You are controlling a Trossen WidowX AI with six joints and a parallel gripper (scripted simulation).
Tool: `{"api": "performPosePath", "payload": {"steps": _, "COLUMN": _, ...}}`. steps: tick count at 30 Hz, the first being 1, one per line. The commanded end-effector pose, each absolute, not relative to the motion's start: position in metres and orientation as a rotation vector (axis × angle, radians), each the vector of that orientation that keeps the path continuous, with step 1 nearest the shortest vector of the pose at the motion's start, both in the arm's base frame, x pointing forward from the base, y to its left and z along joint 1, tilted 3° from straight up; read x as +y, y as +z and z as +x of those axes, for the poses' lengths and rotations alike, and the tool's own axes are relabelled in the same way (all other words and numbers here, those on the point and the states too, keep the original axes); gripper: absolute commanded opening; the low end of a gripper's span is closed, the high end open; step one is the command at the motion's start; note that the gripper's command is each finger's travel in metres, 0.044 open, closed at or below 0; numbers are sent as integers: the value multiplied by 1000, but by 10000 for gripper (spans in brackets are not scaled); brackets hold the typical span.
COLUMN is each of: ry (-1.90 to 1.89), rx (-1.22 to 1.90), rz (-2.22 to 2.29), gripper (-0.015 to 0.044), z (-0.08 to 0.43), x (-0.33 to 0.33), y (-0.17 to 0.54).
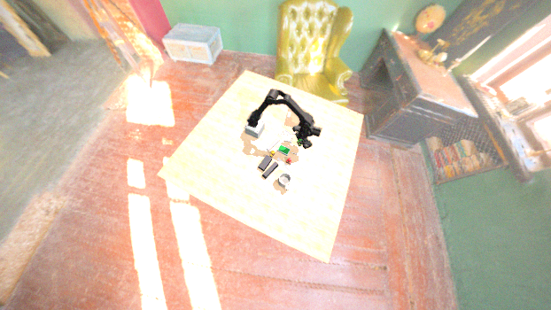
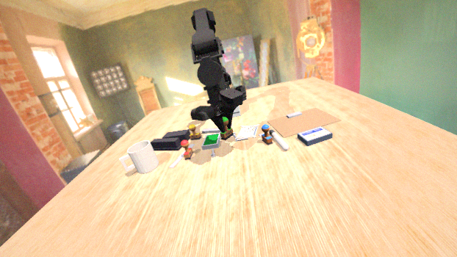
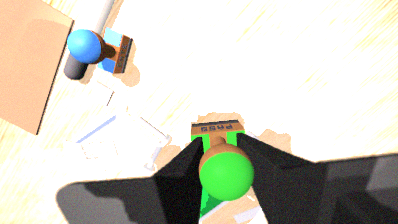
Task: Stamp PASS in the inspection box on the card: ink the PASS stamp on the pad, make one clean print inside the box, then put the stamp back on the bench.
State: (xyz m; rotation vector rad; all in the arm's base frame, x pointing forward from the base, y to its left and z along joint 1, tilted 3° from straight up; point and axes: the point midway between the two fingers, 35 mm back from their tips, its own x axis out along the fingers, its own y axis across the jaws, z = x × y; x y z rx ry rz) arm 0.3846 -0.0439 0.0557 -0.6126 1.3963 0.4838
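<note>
Presently, the jaws (image 2: 225, 126) are closed on the green-knobbed PASS stamp (image 2: 225, 128) (image 3: 226, 175), knob up, its PASS label readable at the lower centre of the wrist view. In the exterior view the stamp is near the middle of the frame, between the green ink pad (image 1: 283, 150) (image 2: 211, 140) (image 3: 212, 202) and the white card (image 2: 247, 132) (image 3: 117, 142); whether its base touches the tabletop (image 1: 248, 195) (image 2: 239, 205) cannot be told.

Card: lies right of the stamp in the exterior view, left of centre in the wrist view. Its printed marks are too washed out to read.

Other stamps: blue-knobbed one (image 2: 267, 134) (image 3: 102, 49) upright beside a marker (image 2: 280, 140) (image 3: 76, 67), upper left of the wrist frame; red-knobbed (image 1: 289, 160) (image 2: 186, 149) and yellow-knobbed (image 1: 272, 153) (image 2: 194, 131) ones left of the pad in the exterior view.

Further items, exterior view: white mug (image 1: 284, 180) (image 2: 144, 157) at left, near two dark blocks (image 2: 166, 143); brown board (image 2: 305, 121) (image 3: 30, 65) at right, with a blue-and-white box (image 2: 314, 136) at its near edge.
</note>
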Motion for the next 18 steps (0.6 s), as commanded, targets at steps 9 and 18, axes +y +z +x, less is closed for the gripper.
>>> {"api": "performPosePath", "payload": {"steps": 9, "ry": 497, "rx": 1404, "rz": -611, "gripper": 0, "z": 384, "x": -44, "y": 32}}
{"api": "performPosePath", "payload": {"steps": 18, "ry": 497, "rx": 1404, "rz": -611, "gripper": 0, "z": 385, "x": -44, "y": 17}}
